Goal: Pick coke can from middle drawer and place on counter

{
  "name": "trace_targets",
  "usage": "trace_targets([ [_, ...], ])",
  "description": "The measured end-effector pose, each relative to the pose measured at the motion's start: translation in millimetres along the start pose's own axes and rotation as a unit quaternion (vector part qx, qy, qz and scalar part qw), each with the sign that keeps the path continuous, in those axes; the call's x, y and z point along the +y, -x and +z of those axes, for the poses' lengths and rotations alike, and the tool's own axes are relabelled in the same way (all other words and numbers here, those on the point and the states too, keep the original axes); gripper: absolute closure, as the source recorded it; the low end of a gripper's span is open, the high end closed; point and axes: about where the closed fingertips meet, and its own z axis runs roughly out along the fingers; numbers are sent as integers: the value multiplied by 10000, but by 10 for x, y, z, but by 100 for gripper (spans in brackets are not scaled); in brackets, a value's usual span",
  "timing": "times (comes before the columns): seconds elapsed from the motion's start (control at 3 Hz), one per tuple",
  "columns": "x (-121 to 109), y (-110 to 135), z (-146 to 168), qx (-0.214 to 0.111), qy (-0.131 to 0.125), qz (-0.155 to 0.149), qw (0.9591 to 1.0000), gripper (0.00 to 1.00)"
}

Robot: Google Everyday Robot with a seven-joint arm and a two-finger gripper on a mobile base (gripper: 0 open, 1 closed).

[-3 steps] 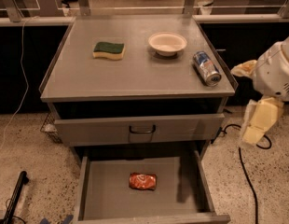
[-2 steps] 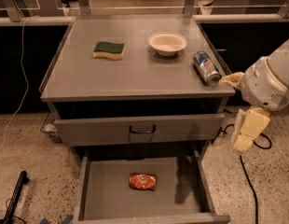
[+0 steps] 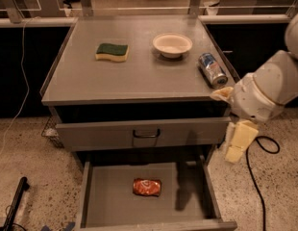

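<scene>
The coke can lies on its side on the floor of the open middle drawer, near the centre. The counter is the grey cabinet top above it. My gripper hangs pointing down to the right of the cabinet, outside the drawer's right wall, above and to the right of the can and well apart from it. My white arm reaches in from the right edge, next to the counter's front right corner.
On the counter are a green-and-yellow sponge, a white bowl and a blue-and-silver can lying near the right rim. A drawer with a dark loop handle sits slightly open above the middle drawer. A black cable runs on the floor at right.
My arm and gripper have moved left and down, closer to the cabinet's front right corner. The coke can and the things on the counter have not moved.
</scene>
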Motion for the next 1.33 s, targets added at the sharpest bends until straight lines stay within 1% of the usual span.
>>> trace_targets([
  [0.33,-20,110,115,33,58,-94,9999,0],
  [0.67,219,96,964,-591,546,46,9967,0],
  [1.0,440,-5,1484,-1001,807,226,9914,0],
  [1.33,649,-133,1818,-1345,906,431,9858,0],
])
